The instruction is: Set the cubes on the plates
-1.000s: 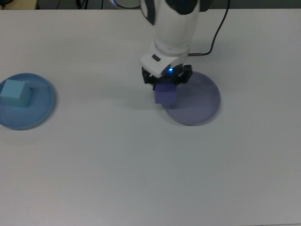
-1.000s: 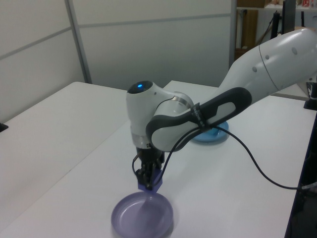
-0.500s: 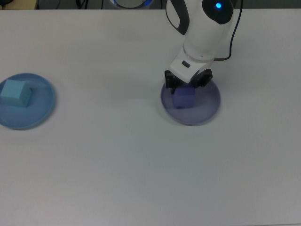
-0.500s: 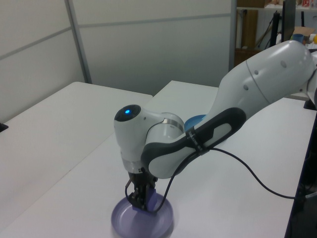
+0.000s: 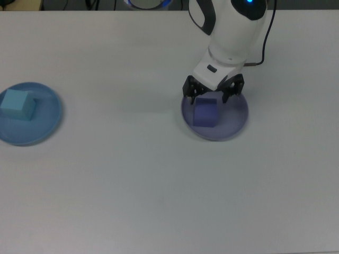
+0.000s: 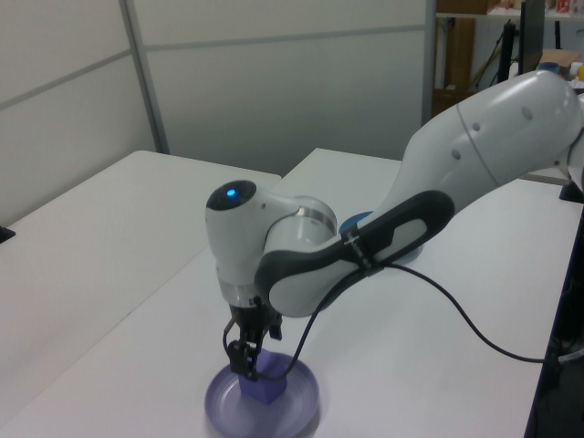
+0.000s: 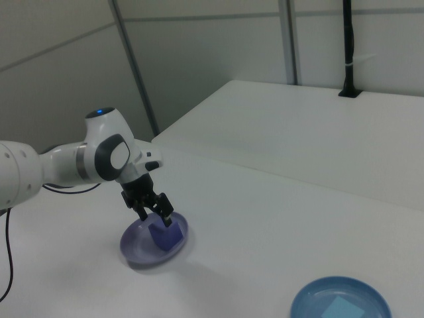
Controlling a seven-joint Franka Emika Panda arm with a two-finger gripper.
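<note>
The purple-blue cube sits on the lavender plate, left of centre in the top view; the gripper, fingers spread and released, hovers at its 12 o'clock. The cyan cube rests on the blue plate

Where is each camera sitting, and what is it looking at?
Top view: high above, looking down on the white table; shows the gripper, open over the purple cube on the lavender plate, plus the cyan cube on the blue plate.
Left view: beside the table, lavender plate nearest; the whole arm shows.
Right view: the other side, blue plate nearest.
All share the purple cube.
</note>
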